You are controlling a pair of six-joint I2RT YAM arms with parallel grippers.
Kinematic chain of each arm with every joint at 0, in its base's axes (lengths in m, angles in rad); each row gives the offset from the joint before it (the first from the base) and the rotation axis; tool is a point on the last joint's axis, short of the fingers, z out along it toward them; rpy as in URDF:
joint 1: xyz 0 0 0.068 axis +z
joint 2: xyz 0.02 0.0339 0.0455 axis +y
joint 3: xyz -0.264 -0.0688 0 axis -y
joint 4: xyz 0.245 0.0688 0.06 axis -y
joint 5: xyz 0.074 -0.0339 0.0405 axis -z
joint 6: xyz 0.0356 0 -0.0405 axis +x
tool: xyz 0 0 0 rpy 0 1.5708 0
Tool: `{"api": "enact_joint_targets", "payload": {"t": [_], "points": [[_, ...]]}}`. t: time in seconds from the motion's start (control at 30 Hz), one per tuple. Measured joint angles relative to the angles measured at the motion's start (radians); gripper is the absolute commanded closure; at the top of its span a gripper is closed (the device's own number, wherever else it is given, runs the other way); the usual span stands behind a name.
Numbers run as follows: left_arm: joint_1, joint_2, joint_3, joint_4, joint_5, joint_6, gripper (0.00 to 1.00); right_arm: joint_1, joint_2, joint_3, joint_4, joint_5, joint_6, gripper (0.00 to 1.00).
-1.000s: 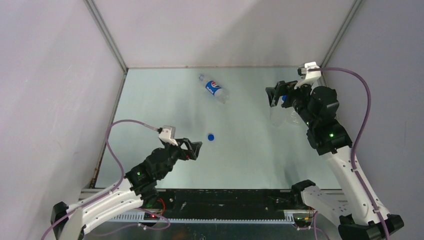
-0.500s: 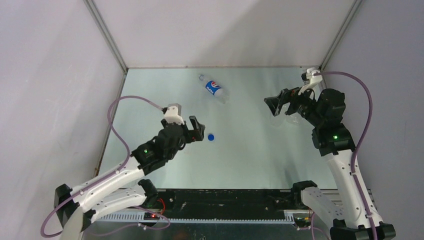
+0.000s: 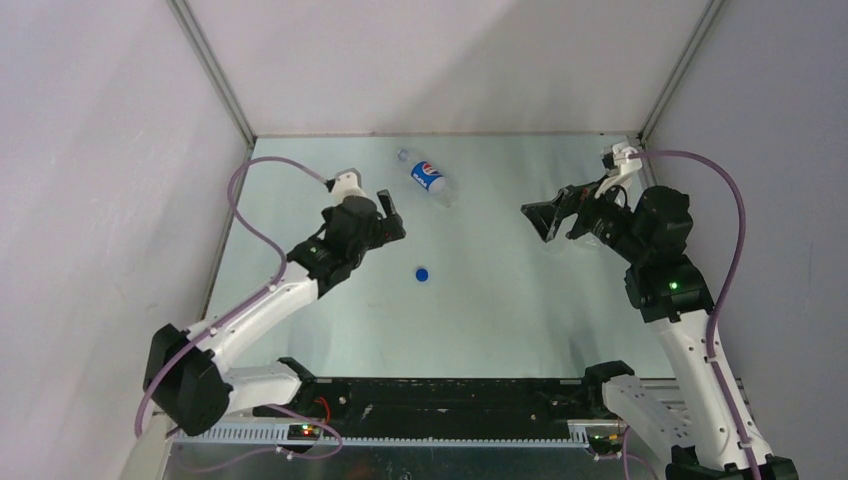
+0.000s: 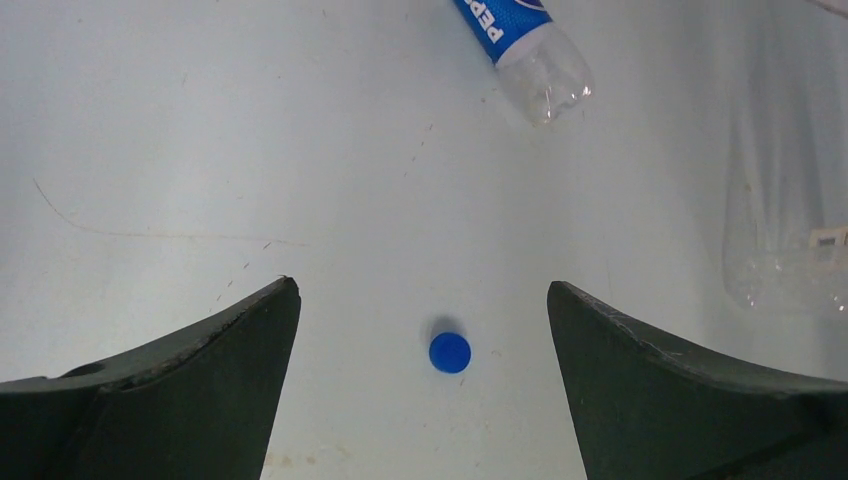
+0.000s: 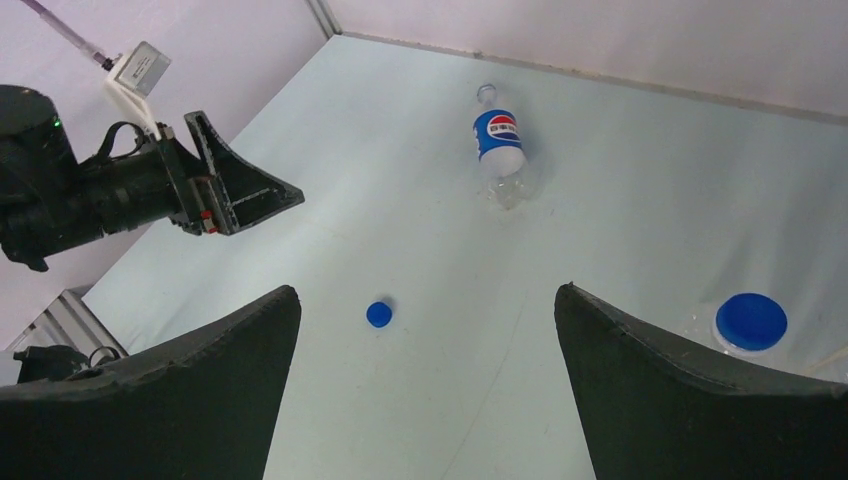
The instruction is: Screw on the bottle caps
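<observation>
A loose blue bottle cap (image 3: pixel 422 274) (image 4: pixel 450 352) (image 5: pixel 379 314) lies flat mid-table. The Pepsi-labelled bottle (image 3: pixel 430 180) (image 4: pixel 520 35) (image 5: pixel 498 140) lies on its side at the back. A clear bottle (image 4: pixel 775 230) stands at the right with a blue cap (image 5: pixel 750 320) on its neck. My left gripper (image 3: pixel 388 218) (image 4: pixel 422 290) hangs open and empty above and left of the loose cap. My right gripper (image 3: pixel 545 215) (image 5: pixel 428 290) is open and empty, raised beside the capped bottle.
Grey enclosure walls (image 3: pixel 120 150) close in the table on the left, back and right. The left gripper (image 5: pixel 240 190) shows in the right wrist view, over the left side of the table.
The left gripper moved from just left of the loose cap straight toward the back. The right gripper opened wider and drew back from the capped bottle.
</observation>
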Motion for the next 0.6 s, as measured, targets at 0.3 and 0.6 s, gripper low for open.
{"api": "enact_joint_targets", "payload": {"t": [0.3,0.6], "points": [[0.071,0.216,0.227,-0.059,0.021,-0.055,0.0,0.015,-0.05,0.0,-0.043,0.098,-0.007,0.01],[0.132,0.473,0.371,-0.016,0.092,-0.126,0.03,0.109,-0.082,0.0,-0.068,0.209,-0.069,0.01]]}}
